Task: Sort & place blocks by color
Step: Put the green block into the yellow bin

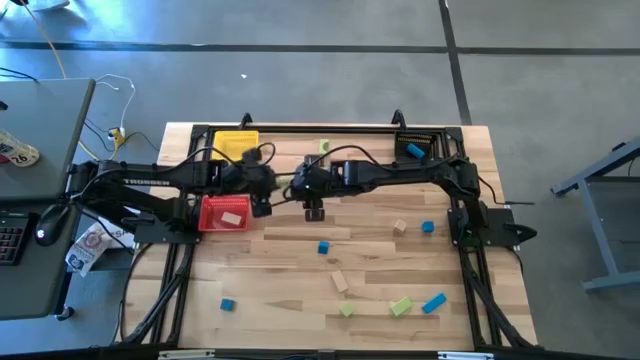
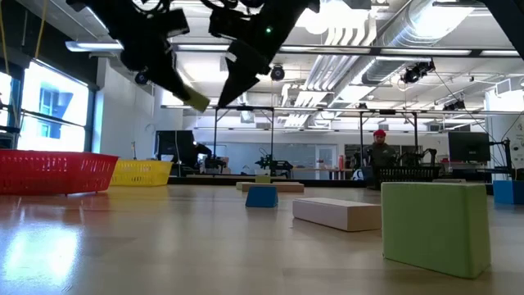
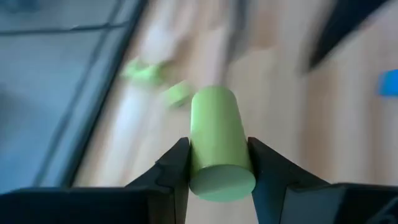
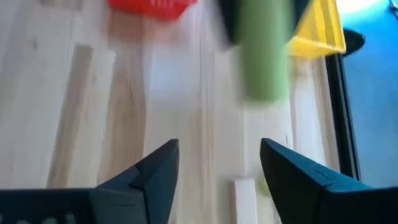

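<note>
A light green cylinder (image 3: pixel 216 142) is pinched between the two dark fingers of the left gripper (image 3: pixel 216 163), which is held above the table near the red bin (image 1: pixel 225 212); in the low view the same cylinder (image 2: pixel 195 100) is seen tilted, well clear of the tabletop. The right gripper (image 4: pixel 219 168) is about half open with nothing between its fingers, and it is held just beside the left one over the middle of the table (image 1: pixel 270 270), its fingers pointed toward the cylinder.

A tan block (image 1: pixel 232 217) is seen lying inside the red bin, and the yellow bin (image 1: pixel 236 143) stands just behind it at the table's far edge. A black bin (image 1: pixel 420 148) at the far right corner holds a blue block (image 1: pixel 413 151). Loose blocks are scattered over the light wooden boards: a blue cube (image 1: pixel 323 246) near the centre, a tan bar (image 1: pixel 340 281), a tan cube (image 1: pixel 400 227) beside a small blue block (image 1: pixel 428 227), two green blocks (image 1: pixel 400 305) and a blue bar (image 1: pixel 434 302) toward the near edge, and a lone blue cube (image 1: pixel 228 304) at the near left. One green block (image 1: pixel 324 146) lies by the far edge.

Beyond the table an open workshop with exposed ducts and ceiling lights is visible, where a person in a red cap (image 2: pixel 378 157) stands among benches.
</note>
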Tool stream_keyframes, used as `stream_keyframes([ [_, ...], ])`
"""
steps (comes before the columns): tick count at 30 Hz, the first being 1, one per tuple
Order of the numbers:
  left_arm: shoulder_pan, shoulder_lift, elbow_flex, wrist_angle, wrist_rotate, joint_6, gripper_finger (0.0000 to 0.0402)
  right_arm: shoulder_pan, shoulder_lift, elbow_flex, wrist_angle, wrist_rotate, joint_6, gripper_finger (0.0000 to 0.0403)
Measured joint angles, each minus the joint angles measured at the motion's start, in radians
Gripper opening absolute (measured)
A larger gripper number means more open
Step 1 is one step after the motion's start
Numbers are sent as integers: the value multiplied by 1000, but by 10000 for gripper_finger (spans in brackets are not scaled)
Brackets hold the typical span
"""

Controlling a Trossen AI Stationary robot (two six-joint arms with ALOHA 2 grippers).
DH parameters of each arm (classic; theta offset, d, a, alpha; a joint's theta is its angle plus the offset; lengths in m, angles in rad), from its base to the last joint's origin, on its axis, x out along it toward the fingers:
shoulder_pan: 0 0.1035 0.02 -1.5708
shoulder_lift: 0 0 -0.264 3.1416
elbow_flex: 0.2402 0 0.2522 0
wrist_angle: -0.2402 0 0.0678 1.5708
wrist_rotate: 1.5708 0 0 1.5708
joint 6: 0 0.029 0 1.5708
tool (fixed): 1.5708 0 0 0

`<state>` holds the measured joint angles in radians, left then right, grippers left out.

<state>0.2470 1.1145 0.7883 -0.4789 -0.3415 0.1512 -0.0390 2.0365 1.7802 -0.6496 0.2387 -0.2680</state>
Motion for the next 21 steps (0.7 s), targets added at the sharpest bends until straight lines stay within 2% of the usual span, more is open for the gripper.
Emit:
stream_keyframes([
  [6, 111, 0, 0, -56, -148, 0, 102, -6, 0, 0, -54, -36, 10, 216],
  [11, 257, 0, 0, -49, -198, -19, 102, -6, 0, 0, -63, -61, 50, 217],
  [16, 416, 0, 0, -49, -182, -56, 102, -6, 0, 0, -76, -64, 79, 217],
  [21, 547, 0, 0, -49, -93, -70, 107, -6, 0, 0, -76, -65, 85, 217],
])
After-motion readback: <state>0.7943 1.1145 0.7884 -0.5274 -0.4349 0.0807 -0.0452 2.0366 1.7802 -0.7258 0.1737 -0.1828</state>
